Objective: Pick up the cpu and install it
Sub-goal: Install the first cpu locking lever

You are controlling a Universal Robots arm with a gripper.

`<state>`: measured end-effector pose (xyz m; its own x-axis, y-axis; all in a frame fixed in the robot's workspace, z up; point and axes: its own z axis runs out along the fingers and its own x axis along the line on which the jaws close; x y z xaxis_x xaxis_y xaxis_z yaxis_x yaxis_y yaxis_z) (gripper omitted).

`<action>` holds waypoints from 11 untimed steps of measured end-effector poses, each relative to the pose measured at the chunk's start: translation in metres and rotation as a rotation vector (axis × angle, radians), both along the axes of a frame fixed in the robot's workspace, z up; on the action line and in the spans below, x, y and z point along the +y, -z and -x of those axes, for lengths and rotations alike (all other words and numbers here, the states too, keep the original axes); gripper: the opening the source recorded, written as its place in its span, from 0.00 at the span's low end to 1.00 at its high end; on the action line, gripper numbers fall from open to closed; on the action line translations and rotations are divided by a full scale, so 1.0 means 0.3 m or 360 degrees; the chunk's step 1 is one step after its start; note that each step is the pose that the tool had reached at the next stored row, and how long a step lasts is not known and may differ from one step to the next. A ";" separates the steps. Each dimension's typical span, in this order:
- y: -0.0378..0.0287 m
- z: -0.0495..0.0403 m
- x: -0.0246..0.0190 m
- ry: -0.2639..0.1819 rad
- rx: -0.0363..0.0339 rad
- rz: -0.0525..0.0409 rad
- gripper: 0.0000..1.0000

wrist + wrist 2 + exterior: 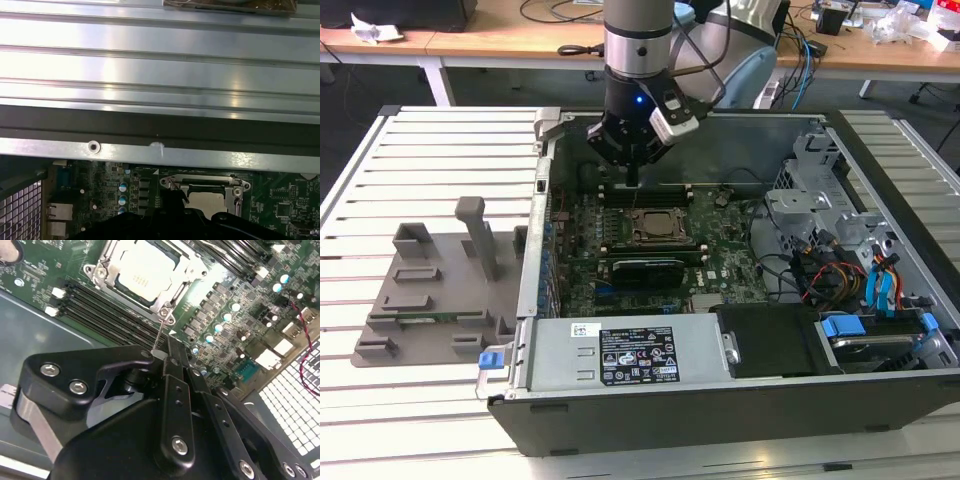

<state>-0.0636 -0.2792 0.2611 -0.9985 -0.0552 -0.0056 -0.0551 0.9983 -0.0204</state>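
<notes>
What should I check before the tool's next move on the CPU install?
1. cpu lies flat inside the socket frame, silver top up: ok.
2. Socket frame latched over the cpu: not fully.
3. tool is apart from the cpu, over the memory slots beside the socket: ok.
4. A thin metal lever rises from the socket corner to the tool tip; contact between them: cannot tell.
5. The red wire lies well away from the tool: ok.
6. In the exterior view the tool is inside the computer case, away from its walls: ok.
</notes>
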 end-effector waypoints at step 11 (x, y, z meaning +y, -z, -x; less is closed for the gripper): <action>0.002 -0.045 0.000 0.0000 0.0003 0.0000 0.11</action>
